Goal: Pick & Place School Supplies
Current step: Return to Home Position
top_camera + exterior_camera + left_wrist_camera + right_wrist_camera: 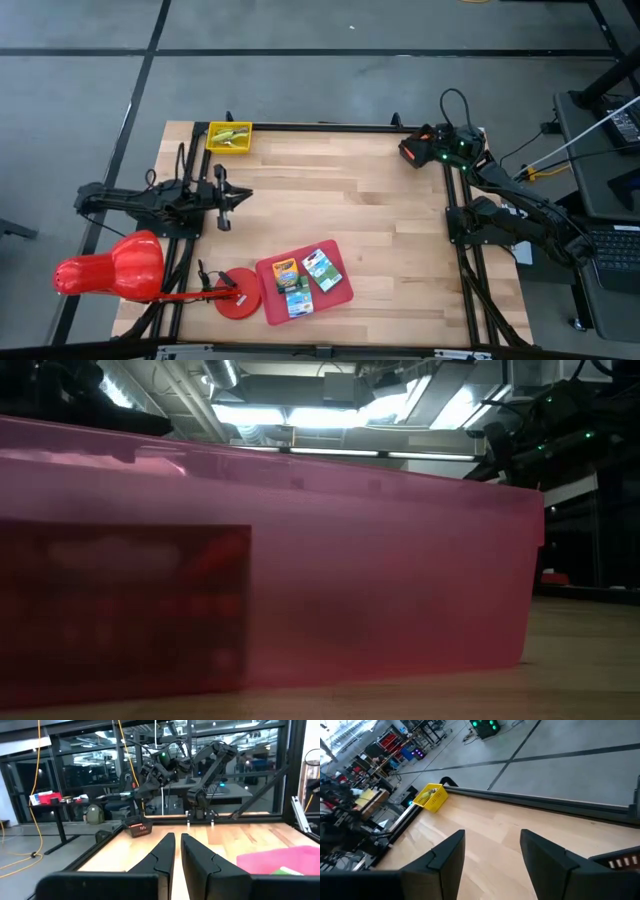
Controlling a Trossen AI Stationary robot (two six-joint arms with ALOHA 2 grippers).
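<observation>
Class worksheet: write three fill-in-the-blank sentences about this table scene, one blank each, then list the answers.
1. The crayon boxes lie on the flat ____ tray.
2. The yellow bin stands on the ____ arm's side of the table.
3. The left claw is shut, while the right claw is ____.
Answers: red; left; open.

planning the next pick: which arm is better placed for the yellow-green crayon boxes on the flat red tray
Left, probably. The left tool sits nearer the yellow-green crayon boxes on the flat red tray; the right tool is farther off, by the wooden table's far right corner.
</observation>
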